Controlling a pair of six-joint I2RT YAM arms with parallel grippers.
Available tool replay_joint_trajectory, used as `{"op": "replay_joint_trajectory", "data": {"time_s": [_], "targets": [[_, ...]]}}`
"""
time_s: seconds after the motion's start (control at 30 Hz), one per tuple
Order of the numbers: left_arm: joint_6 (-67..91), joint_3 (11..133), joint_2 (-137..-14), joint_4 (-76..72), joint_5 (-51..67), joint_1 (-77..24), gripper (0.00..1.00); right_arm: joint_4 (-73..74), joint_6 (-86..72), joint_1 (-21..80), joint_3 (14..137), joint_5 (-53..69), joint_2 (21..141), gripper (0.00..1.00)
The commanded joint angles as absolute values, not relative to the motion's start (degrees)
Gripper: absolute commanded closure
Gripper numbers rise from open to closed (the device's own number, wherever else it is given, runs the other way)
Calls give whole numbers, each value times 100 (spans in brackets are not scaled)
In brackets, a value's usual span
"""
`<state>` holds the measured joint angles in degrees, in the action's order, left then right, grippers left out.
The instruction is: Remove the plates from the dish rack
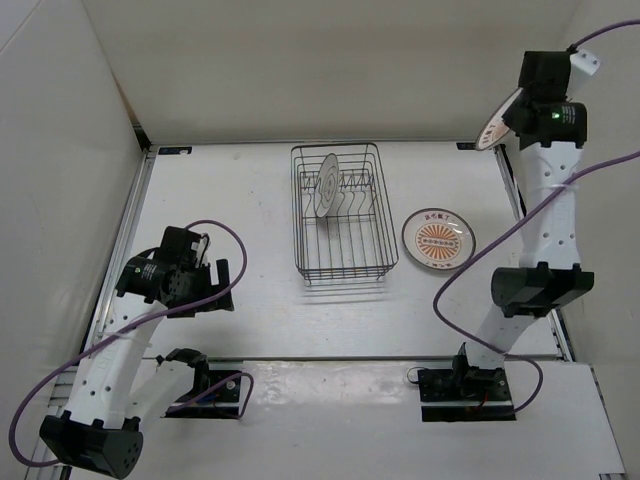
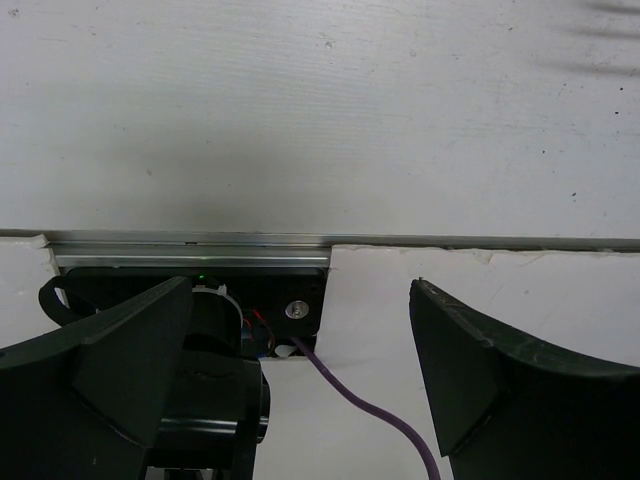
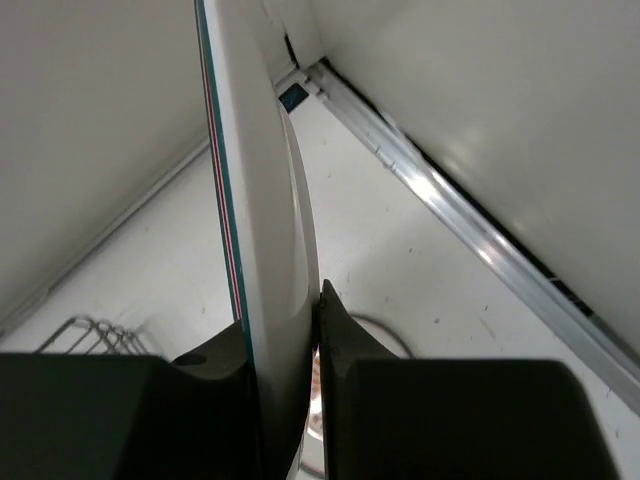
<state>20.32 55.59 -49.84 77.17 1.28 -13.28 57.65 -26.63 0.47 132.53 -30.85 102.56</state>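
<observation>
The dark wire dish rack stands mid-table with one pale plate upright between its prongs. A plate with an orange sunburst centre lies flat on the table right of the rack. My right gripper is raised high at the back right and is shut on a third plate. In the right wrist view that plate stands edge-on between my fingers, showing its teal and red striped rim. My left gripper is open and empty at the left, low over the table.
White walls enclose the table on the left, back and right. A metal rail runs along the right wall. A rack corner shows in the right wrist view. A purple cable and the left arm's base mount lie under my left gripper.
</observation>
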Motion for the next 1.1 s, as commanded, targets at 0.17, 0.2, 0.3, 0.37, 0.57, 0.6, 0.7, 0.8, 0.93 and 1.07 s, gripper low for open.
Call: {"op": "replay_joint_trajectory", "data": {"time_s": [0.17,0.2,0.3,0.37,0.57,0.6,0.7,0.8,0.93,1.07], "targets": [[1969,5625,-4939,7813,35,-1397,0,5018,-3242,325,10065,-1969,8605,100],[1969,5642,-4931,7831,18,-1424,0,4879,-3226,273,9724,-1777,8413,100],[1960,5590,-4931,7831,18,-1433,0,3943,-3260,80,8457,-1032,7852,100],[1951,5555,-4922,7813,18,-1441,0,3894,-3401,-158,8088,-853,7813,100],[1960,5520,-4913,7796,26,-1424,0,3141,-3419,-395,7059,376,7682,100],[1977,5537,-4913,7813,26,-1441,0,2999,-3410,-448,6831,430,7664,100],[1960,5555,-4922,7805,26,-1459,0,2892,-3428,-571,6479,615,7717,100],[1960,5546,-4922,7805,26,-1468,0,2672,-3472,-712,6215,808,7822,100],[1951,5555,-4948,7787,26,-1468,0,2567,-3323,-817,6021,1212,8085,100],[1942,5581,-4975,7796,70,-1459,0,2496,-3322,-905,5915,1327,8296,96]]}}
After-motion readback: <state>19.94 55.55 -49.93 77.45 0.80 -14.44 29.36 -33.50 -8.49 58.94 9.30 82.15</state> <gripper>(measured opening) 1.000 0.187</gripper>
